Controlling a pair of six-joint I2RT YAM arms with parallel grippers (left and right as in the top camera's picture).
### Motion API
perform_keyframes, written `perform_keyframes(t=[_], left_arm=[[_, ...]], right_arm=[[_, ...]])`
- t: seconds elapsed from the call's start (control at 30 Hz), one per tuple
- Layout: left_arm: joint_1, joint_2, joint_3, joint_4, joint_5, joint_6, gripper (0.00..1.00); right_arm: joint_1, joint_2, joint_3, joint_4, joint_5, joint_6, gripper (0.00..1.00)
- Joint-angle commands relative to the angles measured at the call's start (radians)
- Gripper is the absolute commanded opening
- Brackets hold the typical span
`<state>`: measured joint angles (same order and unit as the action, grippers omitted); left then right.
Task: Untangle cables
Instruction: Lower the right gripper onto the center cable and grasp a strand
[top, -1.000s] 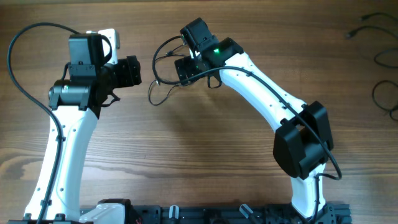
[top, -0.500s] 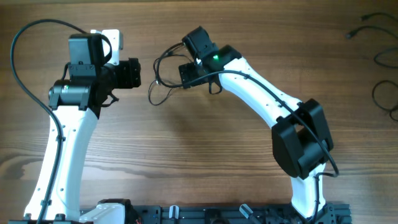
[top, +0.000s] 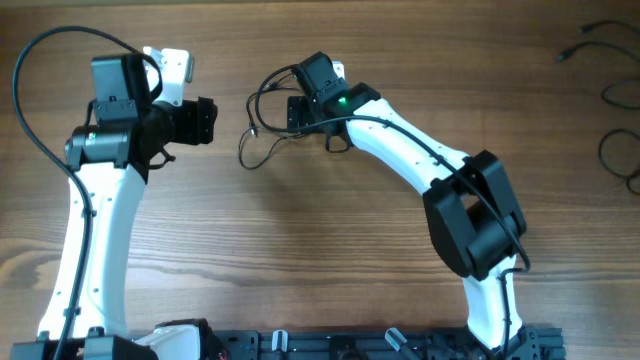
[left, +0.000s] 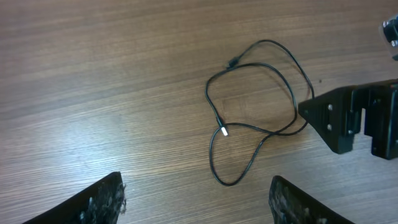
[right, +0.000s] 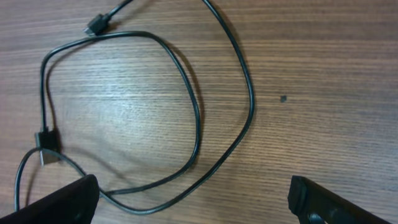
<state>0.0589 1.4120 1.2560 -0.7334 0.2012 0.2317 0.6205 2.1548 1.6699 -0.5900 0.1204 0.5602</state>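
A thin black cable (top: 241, 158) lies in loose, crossing loops on the wooden table between my two arms. In the left wrist view the cable (left: 222, 130) shows a small light-tipped plug near its middle. My left gripper (top: 212, 120) is open, a short way left of the loops, with nothing between its fingers (left: 102, 202). My right gripper (top: 297, 108) hovers over the right side of the loops, open wide. In the right wrist view the cable (right: 198, 118) runs between the open fingers (right: 65, 202) without being pinched; two dark plugs (right: 96, 25) show at the left.
More thin black cables (top: 588, 40) lie at the far right edge of the table (top: 330, 260), one forming a loop (top: 612, 160). The right gripper's black body (left: 354, 118) appears at the right of the left wrist view. The arm bases stand along the front edge.
The right gripper has come down a little, closer to the cable loops. The left arm has swung slightly left and back. The cable lies as before.
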Motion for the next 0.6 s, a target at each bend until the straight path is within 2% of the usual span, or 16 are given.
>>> perform_keyframes(t=[0.0,0.23,0.57], left_arm=[[0.011,0.031,0.005,0.002,0.089,0.026,0.77],[0.011,0.034,0.005,0.013,0.16,0.026,0.77],[0.011,0.034,0.005,0.012,0.177,0.026,0.77]], right_arm=[[0.005,0.06,-0.003,0.004,0.064,0.09,1.0],[0.011,0.116,-0.003,0.009,0.076,0.203,1.0],[0.024,0.146,-0.003,0.033,0.075,0.262,1.0]])
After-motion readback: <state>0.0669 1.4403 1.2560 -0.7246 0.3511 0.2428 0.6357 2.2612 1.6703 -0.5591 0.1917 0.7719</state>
